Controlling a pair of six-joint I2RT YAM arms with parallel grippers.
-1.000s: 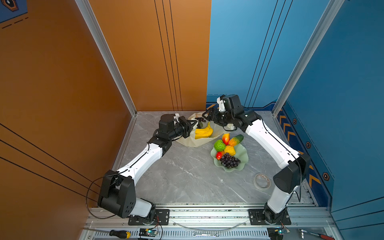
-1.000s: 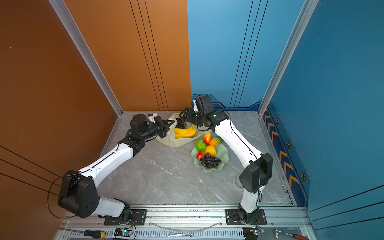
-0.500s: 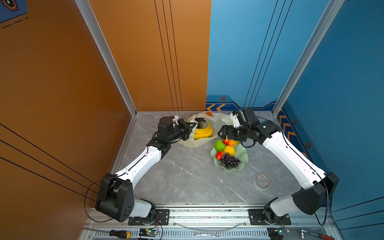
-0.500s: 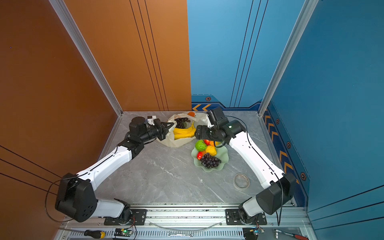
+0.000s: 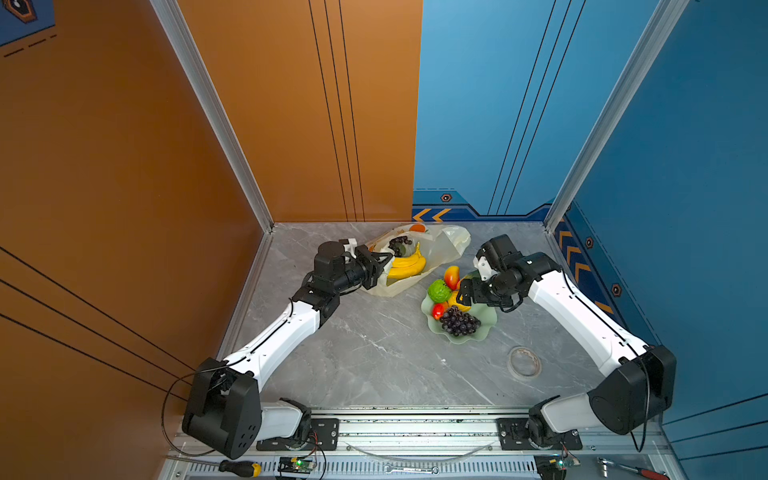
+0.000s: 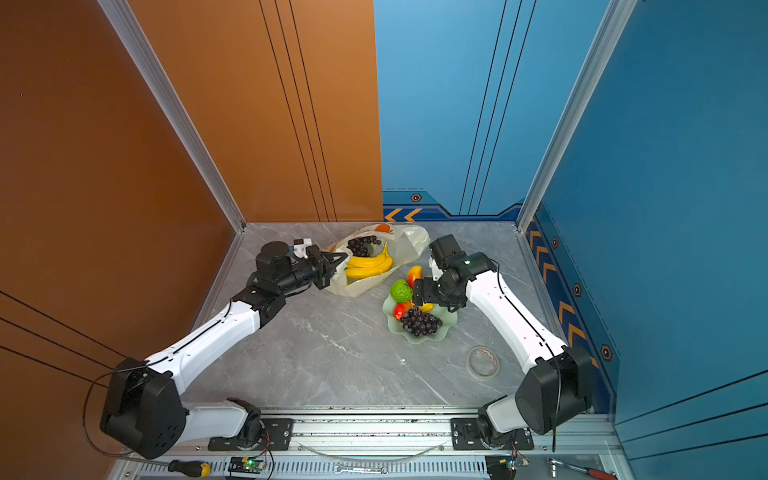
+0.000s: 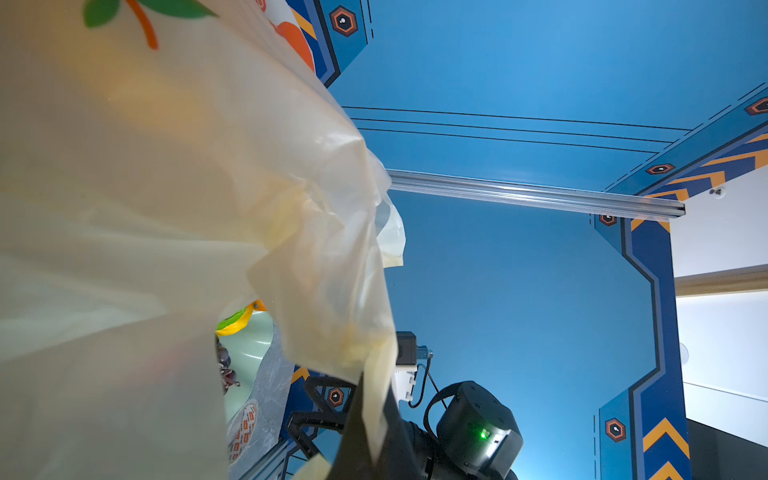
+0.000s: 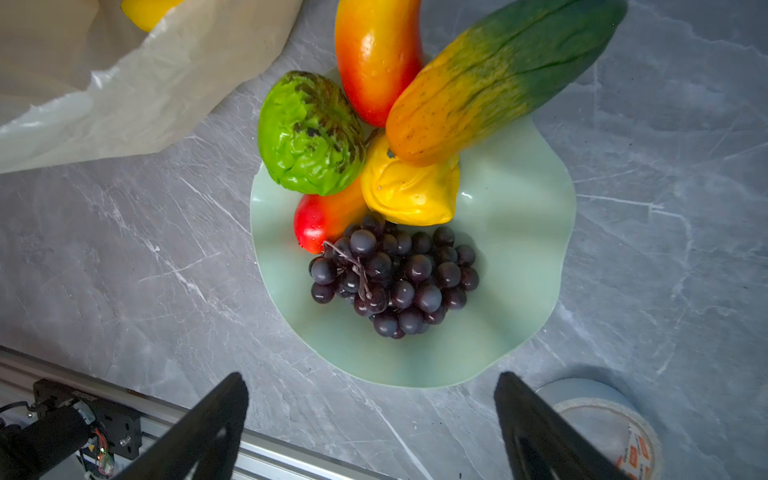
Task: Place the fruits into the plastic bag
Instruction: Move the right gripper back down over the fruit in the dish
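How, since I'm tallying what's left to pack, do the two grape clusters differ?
The bagged grape cluster lies inside the plastic bag beside the banana bunch; the dish grape cluster sits on the green dish, unpacked, beside a mango. Both are dark purple and glossy.

banana bunch (image 5: 407, 266) in plastic bag (image 5: 451, 241) | dish (image 5: 487, 325) right of plastic bag

Crinkly translucent plastic bag (image 5: 451, 241), glossy smooth fruits (image 8: 309, 133), satin pale-green dish (image 8: 519, 249), matt grey marbled tabletop (image 8: 124, 257)
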